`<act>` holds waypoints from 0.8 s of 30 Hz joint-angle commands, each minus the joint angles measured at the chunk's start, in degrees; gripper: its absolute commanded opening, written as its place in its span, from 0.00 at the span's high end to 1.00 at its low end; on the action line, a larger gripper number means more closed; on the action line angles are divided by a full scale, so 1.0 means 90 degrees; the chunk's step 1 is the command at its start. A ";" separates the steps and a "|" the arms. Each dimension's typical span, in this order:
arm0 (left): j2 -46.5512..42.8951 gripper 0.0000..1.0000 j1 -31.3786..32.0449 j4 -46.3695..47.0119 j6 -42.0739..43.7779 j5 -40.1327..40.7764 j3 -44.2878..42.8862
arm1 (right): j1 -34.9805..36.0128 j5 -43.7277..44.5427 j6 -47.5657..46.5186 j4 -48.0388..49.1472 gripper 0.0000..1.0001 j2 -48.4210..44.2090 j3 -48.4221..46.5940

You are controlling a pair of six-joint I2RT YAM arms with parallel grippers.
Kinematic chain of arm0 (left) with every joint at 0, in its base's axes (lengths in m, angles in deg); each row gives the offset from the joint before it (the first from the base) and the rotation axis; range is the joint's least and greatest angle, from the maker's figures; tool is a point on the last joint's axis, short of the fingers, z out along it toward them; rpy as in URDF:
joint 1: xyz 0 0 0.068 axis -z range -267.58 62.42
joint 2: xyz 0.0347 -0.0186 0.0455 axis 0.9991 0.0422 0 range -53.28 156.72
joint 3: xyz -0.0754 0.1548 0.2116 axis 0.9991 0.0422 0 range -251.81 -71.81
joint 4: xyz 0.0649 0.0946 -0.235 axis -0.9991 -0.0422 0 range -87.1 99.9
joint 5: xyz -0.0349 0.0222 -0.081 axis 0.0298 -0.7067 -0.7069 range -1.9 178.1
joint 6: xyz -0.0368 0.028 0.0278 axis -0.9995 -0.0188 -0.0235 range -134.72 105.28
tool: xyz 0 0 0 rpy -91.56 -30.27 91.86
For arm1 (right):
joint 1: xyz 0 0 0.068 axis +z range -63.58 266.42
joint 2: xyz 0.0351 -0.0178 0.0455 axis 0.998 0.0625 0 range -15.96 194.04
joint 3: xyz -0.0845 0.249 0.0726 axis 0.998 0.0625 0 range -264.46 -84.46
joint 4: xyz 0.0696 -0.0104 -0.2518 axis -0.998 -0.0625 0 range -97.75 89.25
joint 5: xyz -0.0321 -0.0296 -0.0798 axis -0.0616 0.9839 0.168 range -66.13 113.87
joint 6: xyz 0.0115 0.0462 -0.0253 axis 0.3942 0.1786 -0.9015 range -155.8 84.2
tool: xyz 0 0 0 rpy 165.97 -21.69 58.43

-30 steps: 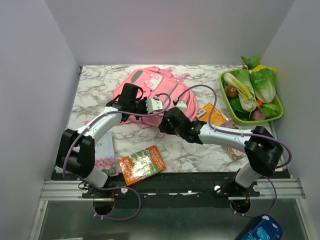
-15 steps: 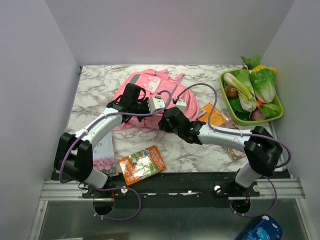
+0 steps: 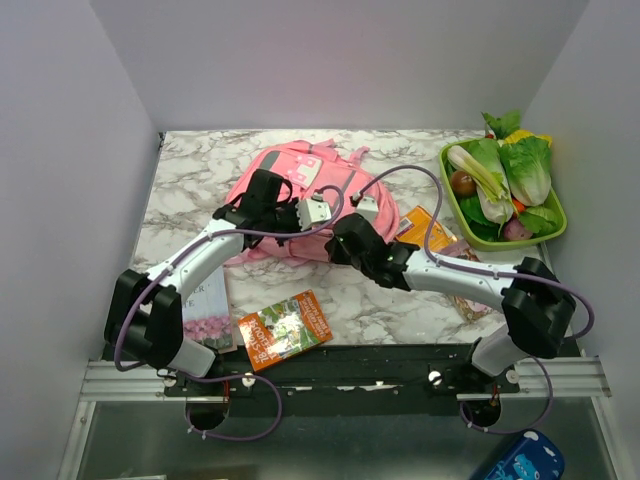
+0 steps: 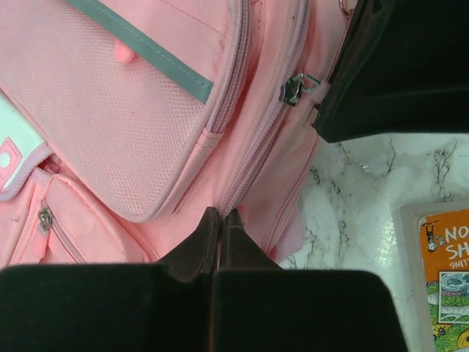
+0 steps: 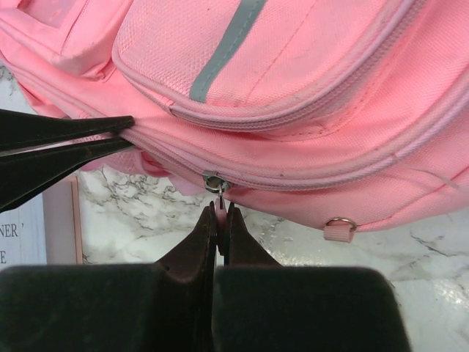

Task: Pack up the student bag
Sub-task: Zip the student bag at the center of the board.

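Bench [image 3: 400, 300]: marble top; the bag, tray and books sit on it.
Student bag [image 3: 285, 160]: pink with grey-green stripes, lying flat at the back centre of the bench, far side of both arms. Your two claws meet at its near edge.
Tray [image 3: 445, 185]: green, back right corner, heaped with leafy vegetables, well apart from the bag.
Books: orange one [image 3: 285, 328] near the front edge between your arms; a pale one [image 3: 205, 310] front left, partly under the left arm; another orange one [image 3: 425, 228] just right of the bag.
Left claw [image 4: 221, 213]: pressed together, pinching the bag's fabric along the zip seam at the near edge.
Right claw [image 5: 218, 209]: pressed together, pinching the pink tab of the zip pull [image 5: 215, 181]; the left claw's tips sit just to its left.
Zip pull: metal slider on the bag's lower zip line.
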 commanded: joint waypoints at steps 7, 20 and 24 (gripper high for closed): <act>-0.0530 1.00 -0.0035 0.0273 0.0965 0.0794 0.0709 | 0.0026 0.0384 -0.0420 -0.0674 0.99 -0.1069 0.0568; -0.1077 1.00 -0.0884 0.0000 0.2302 0.1010 0.1159 | -0.0462 0.0403 -0.1172 -0.1095 0.99 -0.1654 0.0841; -0.1078 1.00 -0.1323 0.0029 0.2489 0.1049 0.1130 | -0.0550 0.0374 -0.1436 -0.1095 0.99 -0.1567 0.0666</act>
